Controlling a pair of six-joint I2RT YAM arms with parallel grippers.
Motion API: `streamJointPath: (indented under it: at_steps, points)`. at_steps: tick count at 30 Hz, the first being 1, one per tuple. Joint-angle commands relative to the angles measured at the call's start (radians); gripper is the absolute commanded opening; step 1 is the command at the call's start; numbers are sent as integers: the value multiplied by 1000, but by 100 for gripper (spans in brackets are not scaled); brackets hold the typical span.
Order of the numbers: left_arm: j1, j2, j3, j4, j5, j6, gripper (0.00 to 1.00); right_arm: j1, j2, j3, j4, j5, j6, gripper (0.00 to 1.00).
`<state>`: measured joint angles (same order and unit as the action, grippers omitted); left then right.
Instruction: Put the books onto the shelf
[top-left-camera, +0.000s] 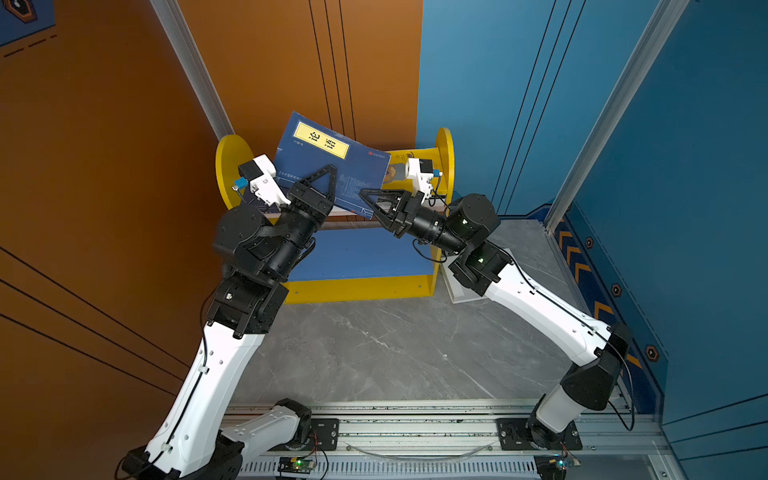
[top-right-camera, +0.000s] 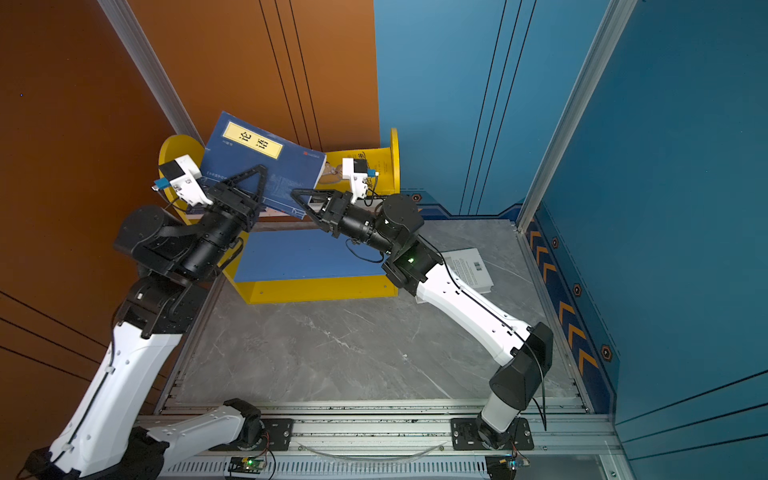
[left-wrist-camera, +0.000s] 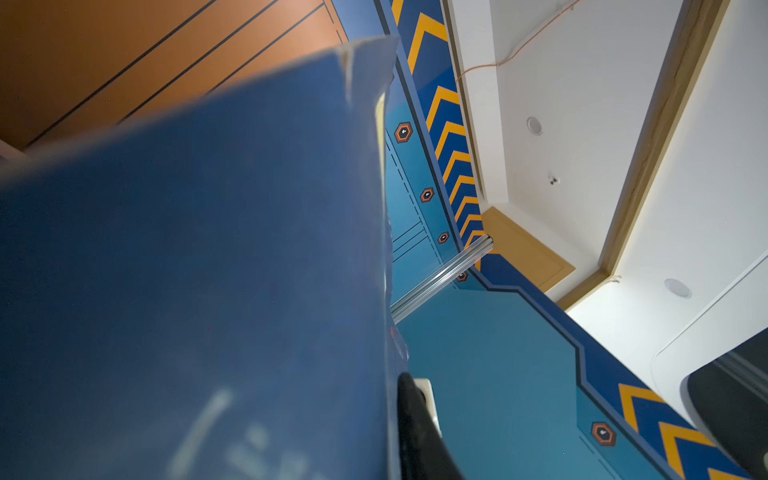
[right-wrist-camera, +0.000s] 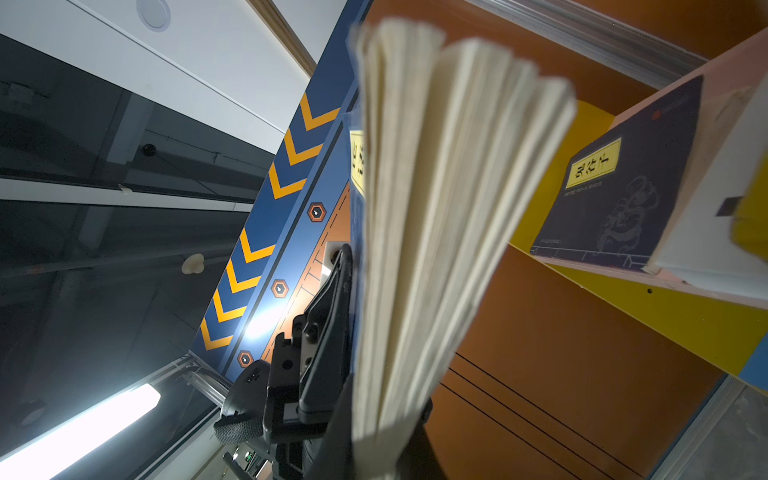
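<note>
Navy paperback with yellow title label (top-left-camera: 345, 166) (top-right-camera: 286, 170) in air, tilted, above pink upper board of small two-tier bookshelf with yellow round-topped sides (top-left-camera: 230, 158).

Right gripper (top-left-camera: 368, 197) (top-right-camera: 298, 195): fingers clamped on its lower corner. In right wrist view, pages (right-wrist-camera: 436, 208) fan out from grip.

Left gripper (top-left-camera: 328, 174) (top-right-camera: 257, 174): one finger flat on cover, other hidden behind. Gripping or loose, cannot tell.

Second navy yellow-labelled paperback (right-wrist-camera: 615, 199) on upper board, against side panel.

White paperback (top-right-camera: 469, 266) flat on grey marble table (top-right-camera: 353, 353), beside right arm.
</note>
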<state>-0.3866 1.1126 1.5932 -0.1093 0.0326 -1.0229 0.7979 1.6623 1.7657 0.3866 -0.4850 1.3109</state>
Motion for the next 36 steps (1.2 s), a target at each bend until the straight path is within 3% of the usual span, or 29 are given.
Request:
streamJointPath:
  at_steps: [1,2,7,13,20,29,36]
  points:
    - [26,-29,39,-41,29,-6,47,-25,-43,-9,10,28,-2,13]
    - [34,-40,40,-68,18,-5,54,-29,-50,-16,11,37,-7,12]
    - [76,-113,-11,-174,-10,-25,71,-50,-63,-26,13,62,-22,9]
    - [95,-163,-91,-183,70,-83,71,-57,-54,-11,28,48,-29,9]
    - [96,-129,-76,-167,156,-98,64,-55,-43,6,27,29,-28,9]
    - [94,-57,-52,-120,186,-121,59,-43,-28,25,-2,-8,-31,9]
    - [78,-24,-45,-89,183,-121,39,-35,-8,61,-15,-11,-28,8]
